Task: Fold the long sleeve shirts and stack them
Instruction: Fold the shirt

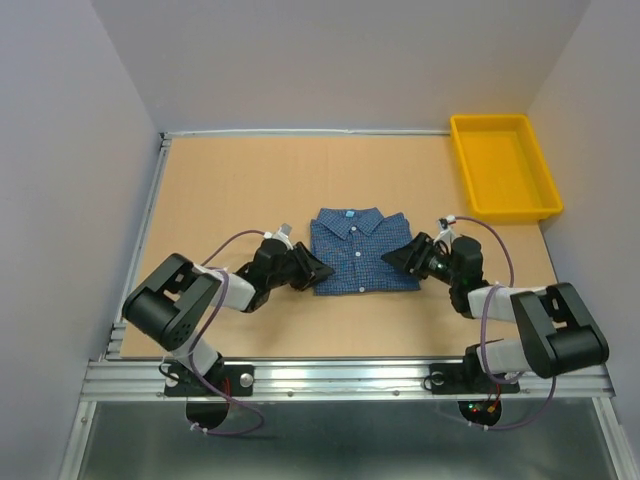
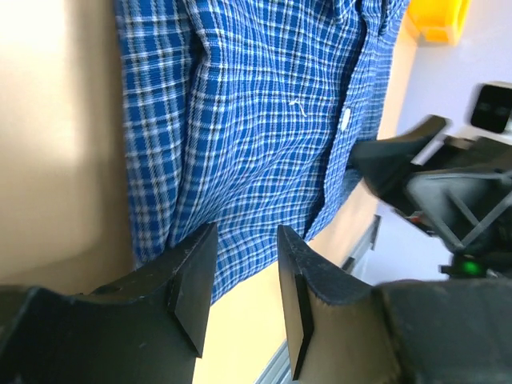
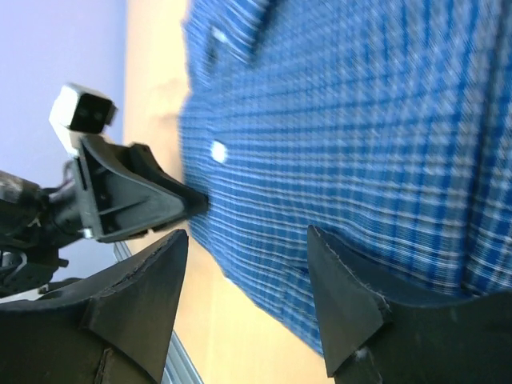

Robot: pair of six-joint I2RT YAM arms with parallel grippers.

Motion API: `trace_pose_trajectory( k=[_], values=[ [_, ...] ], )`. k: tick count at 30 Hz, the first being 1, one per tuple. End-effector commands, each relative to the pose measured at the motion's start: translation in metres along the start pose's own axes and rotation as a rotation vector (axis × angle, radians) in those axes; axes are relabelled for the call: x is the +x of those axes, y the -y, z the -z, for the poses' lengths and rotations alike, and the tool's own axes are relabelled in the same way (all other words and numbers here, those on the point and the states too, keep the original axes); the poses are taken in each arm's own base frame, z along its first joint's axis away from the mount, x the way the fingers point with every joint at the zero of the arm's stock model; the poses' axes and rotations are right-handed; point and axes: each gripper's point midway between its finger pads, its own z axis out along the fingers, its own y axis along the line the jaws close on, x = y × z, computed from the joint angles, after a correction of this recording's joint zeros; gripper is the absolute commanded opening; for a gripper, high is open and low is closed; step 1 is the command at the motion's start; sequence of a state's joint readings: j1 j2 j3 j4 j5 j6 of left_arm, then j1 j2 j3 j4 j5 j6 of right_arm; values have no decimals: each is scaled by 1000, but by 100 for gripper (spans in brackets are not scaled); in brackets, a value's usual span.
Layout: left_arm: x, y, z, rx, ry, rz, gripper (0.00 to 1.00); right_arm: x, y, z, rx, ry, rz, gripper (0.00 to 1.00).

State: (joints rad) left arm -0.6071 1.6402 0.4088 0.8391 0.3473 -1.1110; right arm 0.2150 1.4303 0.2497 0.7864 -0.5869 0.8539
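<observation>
The blue check long sleeve shirt (image 1: 360,252) lies folded into a neat rectangle on the tan table, collar toward the far side, buttons up. It fills the left wrist view (image 2: 264,128) and the right wrist view (image 3: 360,136). My left gripper (image 1: 322,271) is open and empty at the shirt's lower left corner; its fingers (image 2: 192,284) frame that corner. My right gripper (image 1: 397,256) is open and empty at the shirt's right edge, with the cloth between and beyond its fingers (image 3: 348,300). Neither gripper holds cloth.
A yellow tray (image 1: 505,165) stands at the far right corner of the table (image 1: 230,190). A metal rail (image 1: 340,375) runs along the near edge. White walls enclose the left, back and right sides.
</observation>
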Motion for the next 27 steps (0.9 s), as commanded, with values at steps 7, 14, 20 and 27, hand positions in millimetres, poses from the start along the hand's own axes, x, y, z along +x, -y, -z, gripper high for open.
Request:
trace_pose_trajectory(
  k=[7, 14, 20, 27],
  values=[
    [-39, 49, 9, -15, 118, -171, 49, -34, -23, 6, -15, 111, 65, 66],
    [-42, 1, -16, -140, 99, -78, 47, -12, 42, 3, 162, 87, -45, 66],
    [-57, -18, -3, -169, 123, -33, 47, -23, 41, 15, 178, 119, -36, 66],
    [-66, -2, 39, -242, 196, -91, 69, -68, 9, 41, 306, 162, 184, 76]
  ],
)
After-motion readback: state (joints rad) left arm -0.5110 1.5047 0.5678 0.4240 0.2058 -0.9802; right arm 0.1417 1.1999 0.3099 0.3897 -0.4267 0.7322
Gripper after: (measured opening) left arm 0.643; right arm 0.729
